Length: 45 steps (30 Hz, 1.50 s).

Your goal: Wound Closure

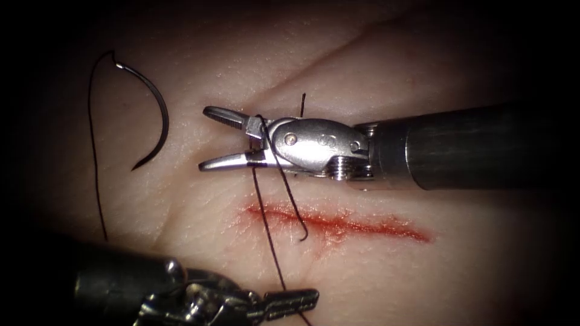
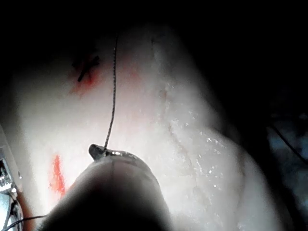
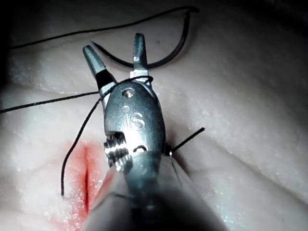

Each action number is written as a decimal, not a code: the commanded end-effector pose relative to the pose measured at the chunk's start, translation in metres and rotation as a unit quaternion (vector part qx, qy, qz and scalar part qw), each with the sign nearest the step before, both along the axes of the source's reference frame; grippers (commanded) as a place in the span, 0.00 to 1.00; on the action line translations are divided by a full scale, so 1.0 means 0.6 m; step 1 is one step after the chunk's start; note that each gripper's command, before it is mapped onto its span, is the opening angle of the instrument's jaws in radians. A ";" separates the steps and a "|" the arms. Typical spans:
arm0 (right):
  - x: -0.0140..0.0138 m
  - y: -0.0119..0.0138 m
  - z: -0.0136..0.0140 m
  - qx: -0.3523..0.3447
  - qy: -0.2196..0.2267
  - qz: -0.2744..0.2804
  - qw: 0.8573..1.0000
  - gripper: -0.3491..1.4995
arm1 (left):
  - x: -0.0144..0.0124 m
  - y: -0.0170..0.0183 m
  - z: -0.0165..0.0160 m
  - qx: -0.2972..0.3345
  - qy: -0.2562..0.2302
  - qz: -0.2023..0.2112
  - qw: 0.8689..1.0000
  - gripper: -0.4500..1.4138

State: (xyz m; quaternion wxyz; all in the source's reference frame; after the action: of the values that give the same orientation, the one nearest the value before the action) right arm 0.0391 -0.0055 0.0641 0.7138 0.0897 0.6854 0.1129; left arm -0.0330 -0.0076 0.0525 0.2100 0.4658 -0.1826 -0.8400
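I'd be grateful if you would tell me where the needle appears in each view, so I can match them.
Endoscope: the needle lies free on the tissue, left of the open right gripper.
Right wrist: needle just beyond the gripper.
Left wrist: I can't make it out.
Shared landmark: the cut.

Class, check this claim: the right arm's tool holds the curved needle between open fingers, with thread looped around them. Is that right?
Not quite. The dark curved steel needle lies free on the pale pork tissue, left of the right arm's silver tool. The endoscope view shows its open fingers hold nothing; the thin black thread does loop around them.
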 end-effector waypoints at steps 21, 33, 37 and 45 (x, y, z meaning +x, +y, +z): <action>-0.0009 -0.0067 0.0036 -0.024 -0.055 -0.073 0.995 0.76 | 0.0043 0.0071 -0.0068 -0.060 0.005 0.074 0.995 0.00; -0.0032 -0.0079 0.0032 -0.028 -0.058 -0.100 0.993 0.71 | 0.0072 0.0157 -0.0078 -0.074 -0.020 0.132 0.988 0.00; -0.0036 -0.0084 0.0031 -0.030 -0.039 -0.116 0.992 0.70 | 0.0087 0.0183 -0.0062 -0.077 -0.029 0.145 0.986 0.00; -0.0035 -0.0100 0.0034 -0.013 -0.024 -0.144 0.989 0.67 | 0.0105 0.0265 -0.0038 -0.100 -0.065 0.132 0.984 0.00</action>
State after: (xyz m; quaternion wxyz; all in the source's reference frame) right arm 0.0364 -0.0110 0.0656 0.7404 0.1752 0.6490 0.0013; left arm -0.0261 0.0087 0.0498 0.3521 0.5173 -0.2199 -0.7484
